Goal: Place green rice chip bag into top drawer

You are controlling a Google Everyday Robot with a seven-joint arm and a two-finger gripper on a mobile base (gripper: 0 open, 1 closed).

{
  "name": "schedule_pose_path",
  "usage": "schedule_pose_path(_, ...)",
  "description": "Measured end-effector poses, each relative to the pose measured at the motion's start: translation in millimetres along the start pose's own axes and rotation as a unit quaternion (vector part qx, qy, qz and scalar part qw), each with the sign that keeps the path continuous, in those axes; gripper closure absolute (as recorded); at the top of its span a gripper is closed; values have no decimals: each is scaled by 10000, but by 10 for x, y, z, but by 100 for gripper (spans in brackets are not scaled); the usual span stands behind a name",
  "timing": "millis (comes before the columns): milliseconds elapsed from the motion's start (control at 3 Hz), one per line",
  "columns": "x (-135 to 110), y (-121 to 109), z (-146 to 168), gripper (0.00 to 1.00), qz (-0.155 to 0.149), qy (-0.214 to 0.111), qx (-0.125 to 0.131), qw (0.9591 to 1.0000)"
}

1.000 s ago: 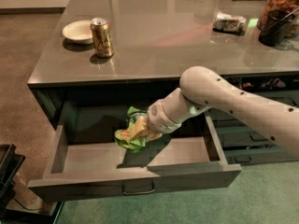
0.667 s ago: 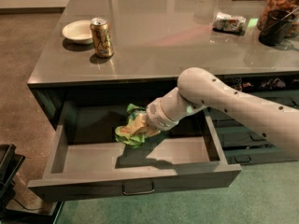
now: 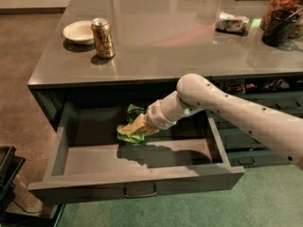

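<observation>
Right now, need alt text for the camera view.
The robot's arm reaches into the open top drawer, its gripper holding the crumpled green rice chip bag inside it. On the grey counter above stand a soda can and a small white bowl.

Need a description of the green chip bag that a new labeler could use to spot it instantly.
Under the front edge of the grey counter, one wide drawer stands pulled open. Toward its back, at the tip of the white arm, the claw sits against a crumpled green bag. Its lime colour sets it apart from the grey-white packet and gold can on the countertop.
</observation>
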State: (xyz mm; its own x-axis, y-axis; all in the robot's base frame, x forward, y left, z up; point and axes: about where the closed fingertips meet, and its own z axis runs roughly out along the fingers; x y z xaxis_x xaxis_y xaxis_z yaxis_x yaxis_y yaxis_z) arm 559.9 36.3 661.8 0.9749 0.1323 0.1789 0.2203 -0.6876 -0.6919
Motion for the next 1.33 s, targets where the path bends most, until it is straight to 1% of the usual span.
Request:
schedule_pose_path(333,9,17,20,82,8,-5,21,10000)
schedule_pose_path(1333,9,17,21,12,8,-6,21,10000)
